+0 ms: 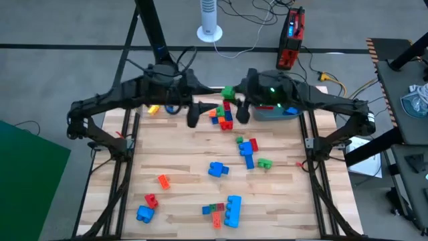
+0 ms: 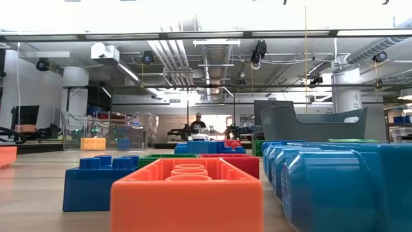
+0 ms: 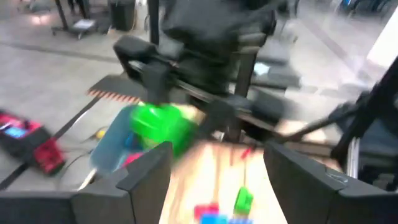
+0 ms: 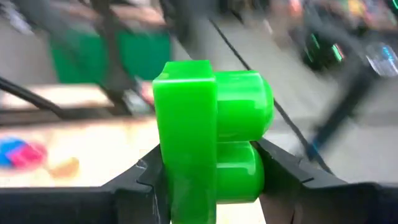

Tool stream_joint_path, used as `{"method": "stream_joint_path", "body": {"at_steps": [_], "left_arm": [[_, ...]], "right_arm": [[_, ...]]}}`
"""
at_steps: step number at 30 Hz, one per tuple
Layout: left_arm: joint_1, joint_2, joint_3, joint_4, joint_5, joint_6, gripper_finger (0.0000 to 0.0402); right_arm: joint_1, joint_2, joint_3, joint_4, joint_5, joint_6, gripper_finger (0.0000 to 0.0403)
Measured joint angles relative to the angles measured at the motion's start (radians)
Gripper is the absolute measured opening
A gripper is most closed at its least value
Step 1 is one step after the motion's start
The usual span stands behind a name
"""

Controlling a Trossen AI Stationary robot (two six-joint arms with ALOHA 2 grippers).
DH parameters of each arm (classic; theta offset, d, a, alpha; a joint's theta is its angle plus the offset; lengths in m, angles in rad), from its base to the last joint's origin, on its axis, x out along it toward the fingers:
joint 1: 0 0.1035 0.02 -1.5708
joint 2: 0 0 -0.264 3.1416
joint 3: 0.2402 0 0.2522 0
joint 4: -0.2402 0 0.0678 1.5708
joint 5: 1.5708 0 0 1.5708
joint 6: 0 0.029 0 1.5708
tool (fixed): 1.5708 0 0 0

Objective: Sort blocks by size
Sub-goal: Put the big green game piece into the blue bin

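Observation:
My right gripper [image 1: 234, 100] hangs over the table's far middle, shut on a chunky green block [image 4: 211, 137], which also shows in the high view [image 1: 228, 92] and as a blur in the left wrist view [image 3: 158, 124]. Facing it from the left, my left gripper [image 1: 195, 112] stands open with nothing between its fingers [image 3: 149, 174]. Other blocks lie loose on the wood: a far cluster [image 1: 223, 115], a blue, red and green group [image 1: 247, 148], a blue one [image 1: 218, 169] and a large blue one [image 1: 233, 209]. My right gripper pinches the green block's lower part [image 4: 186, 193] between its two fingers [image 4: 283, 177], one on each side. The fingers reach in roughly level from the table's right. The block stands out past the fingertips, its studs [image 4: 245, 109] turned sideways, clear of the table.
A teal tub [image 1: 277, 112] sits under my right arm at the far right. A clear box [image 2: 109, 132] stands at the far left, a yellow block [image 1: 152, 109] by it. Orange [image 1: 163, 179], red [image 1: 151, 199] and blue [image 1: 144, 213] blocks lie near left.

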Motion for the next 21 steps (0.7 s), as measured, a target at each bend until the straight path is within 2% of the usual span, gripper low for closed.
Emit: {"method": "stream_joint_path", "body": {"at_steps": [2,4,6,9,12,18,21], "left_arm": [[0.003,-0.004,0.059,-0.142,-0.063,0.009,0.0242],[0.004,0.002,0.117,-0.281,-0.177,-0.011,0.0242],[0.006,0.006,0.171,-0.407,-0.29,-0.065,0.0242],[0.004,0.003,0.241,-0.565,-0.387,-0.167,0.0242],[0.004,0.002,0.28,-0.679,-0.414,-0.233,0.0242],[-0.003,0.002,0.27,-0.72,-0.416,-0.273,0.0242],[-0.007,0.002,0.241,-0.737,-0.415,-0.301,0.0242]], "right_arm": [[-0.055,0.015,0.0,-0.11,0.1,0.032,0.0161],[-0.134,0.046,0.001,-0.259,0.247,0.114,0.0161],[-0.249,0.099,0.001,-0.442,0.296,0.208,0.0161],[-0.42,0.2,-0.011,-0.649,0.187,0.355,0.0161],[-0.521,0.291,-0.03,-0.73,0.1,0.38,0.0161],[-0.574,0.401,-0.041,-0.704,0.096,0.354,0.0164],[-0.573,0.423,-0.041,-0.702,0.096,0.353,0.0207]]}}
